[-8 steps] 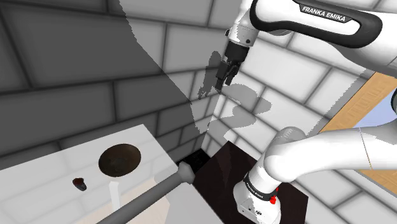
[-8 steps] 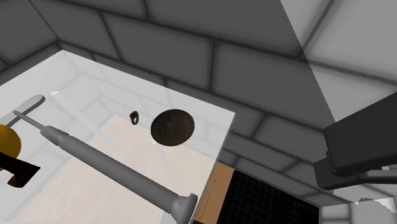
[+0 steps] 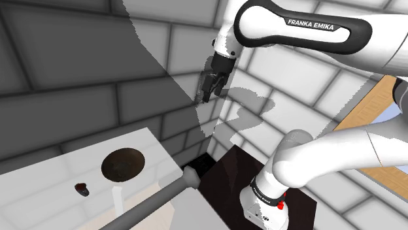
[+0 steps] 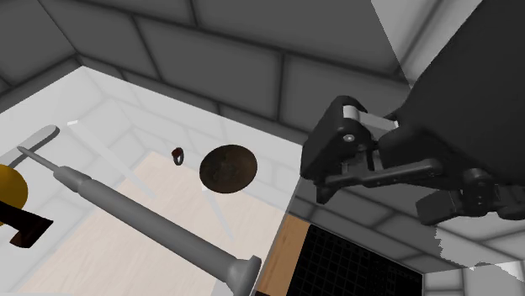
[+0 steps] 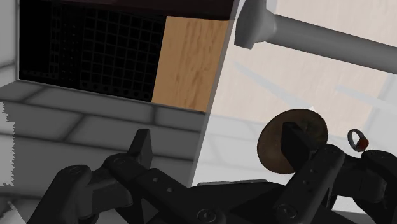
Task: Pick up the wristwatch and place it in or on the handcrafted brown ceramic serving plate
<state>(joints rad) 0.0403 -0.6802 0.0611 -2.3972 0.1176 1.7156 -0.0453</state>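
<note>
The wristwatch (image 3: 82, 189) is a small dark band with a reddish face, lying on the white tabletop (image 3: 39, 189). Just beside it is the round dark-brown plate (image 3: 122, 163), which holds nothing. Both also show in the second exterior view, the wristwatch (image 4: 178, 155) next to the plate (image 4: 227, 167). My gripper (image 3: 208, 88) hangs high in the air off the table's corner, far from both, in front of the tiled wall. In the wrist view the gripper (image 5: 216, 149) is open with nothing between its fingers. One finger partly hides the plate (image 5: 305, 130), and the wristwatch (image 5: 358, 140) lies just beyond it.
A long grey rod (image 3: 157, 199) with a flared end lies across the table near the plate and sticks out past the edge. A yellow object with a dark handle (image 4: 10, 195) sits at the table's far end. Tiled walls close the corner. My dark stand (image 3: 225, 176) is below.
The arm has swung towards the shoulder view's left and slightly down. The gripper has come into the second exterior view from its right. Watch and plate have not moved.
</note>
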